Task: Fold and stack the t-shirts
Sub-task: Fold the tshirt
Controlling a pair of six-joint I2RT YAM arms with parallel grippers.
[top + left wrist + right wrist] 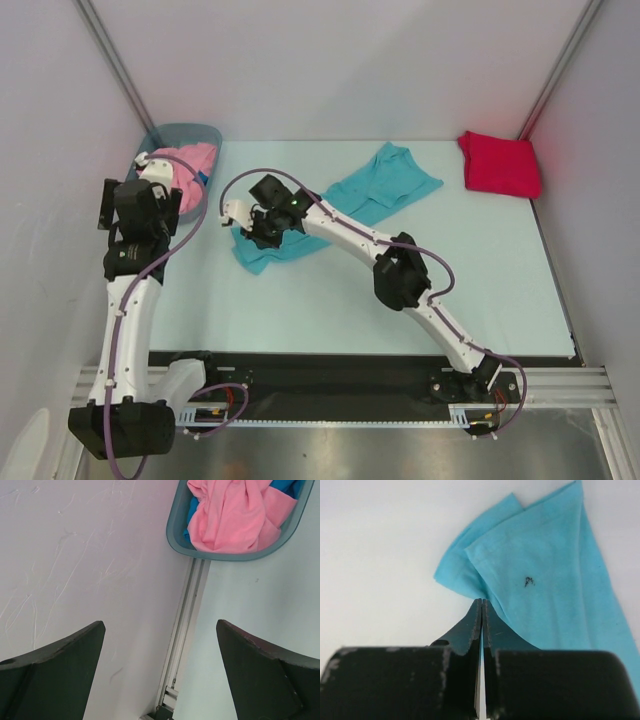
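Turquoise cloth is the job in hand: I judge I am mid-fold on the turquoise shirt [385, 185], which lies half spread across the middle of the table [330, 305]. The red shirt [498, 163] sits folded in the far right corner, and the pink shirt [190, 160] is bunched in the tub [185, 128] at the far left. My right gripper [481, 602] is pressed closed with a sliver of turquoise between its fingers [465, 630], so it seems to pinch the shirt's near-left edge. My left gripper [160, 625] stands wide, holding nothing, near the tub. Next I need to carry the pinched edge over the shirt's body, keeping it flat.
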